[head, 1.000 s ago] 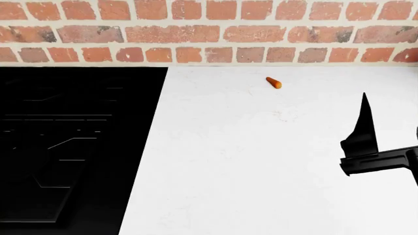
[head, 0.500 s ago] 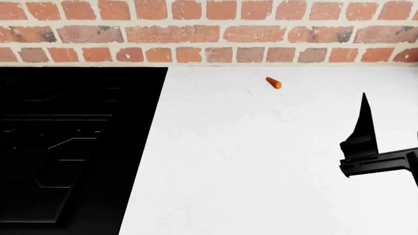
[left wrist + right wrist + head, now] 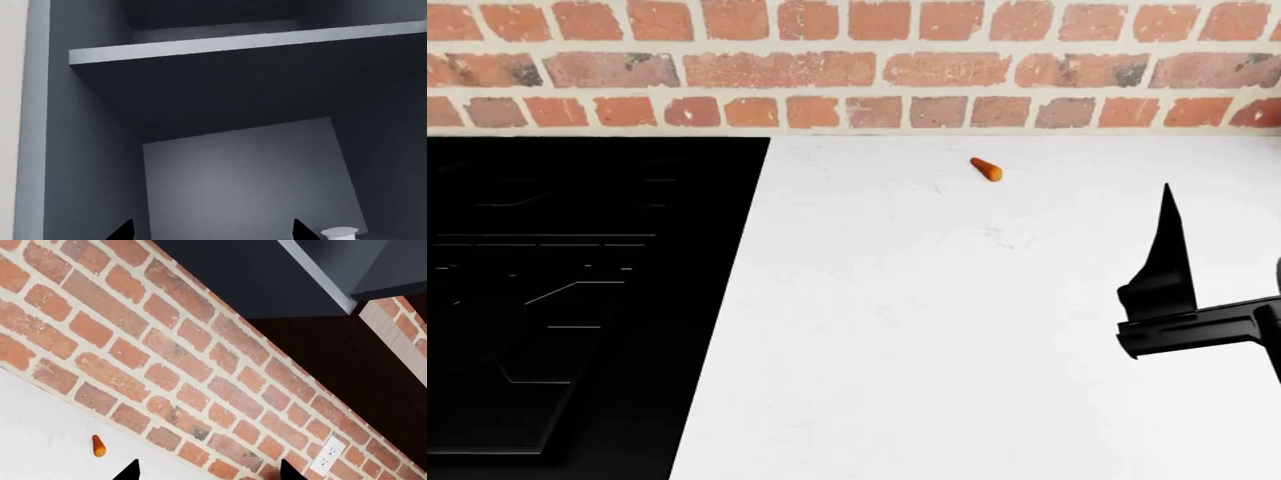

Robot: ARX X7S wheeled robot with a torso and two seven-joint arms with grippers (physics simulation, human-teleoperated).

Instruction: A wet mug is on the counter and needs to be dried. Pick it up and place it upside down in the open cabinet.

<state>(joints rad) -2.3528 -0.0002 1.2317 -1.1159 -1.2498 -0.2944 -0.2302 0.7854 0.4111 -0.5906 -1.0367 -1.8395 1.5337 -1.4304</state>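
A: Where is the mug [image 3: 339, 232]?

B: Inside the open cabinet [image 3: 93, 165], on its floor near the back wall, below the shelf [image 3: 247, 42]. Only its white rim shows in the left wrist view; which way up it stands cannot be determined.

A: Left gripper [image 3: 210, 231] state?

B: Two black fingertips stand well apart, nothing between them. The mug sits just beside one tip, not in the gap.

A: Right gripper [image 3: 208, 471]?

B: Fingers spread, nothing held. It hovers over the counter [image 3: 961, 330] at the right, pointed toward the brick wall [image 3: 854, 60].

A: Other items?

B: A carrot piece [image 3: 986, 169] on the counter near the wall; black stovetop [image 3: 574, 300] on the left; an outlet [image 3: 326, 455] on the wall.
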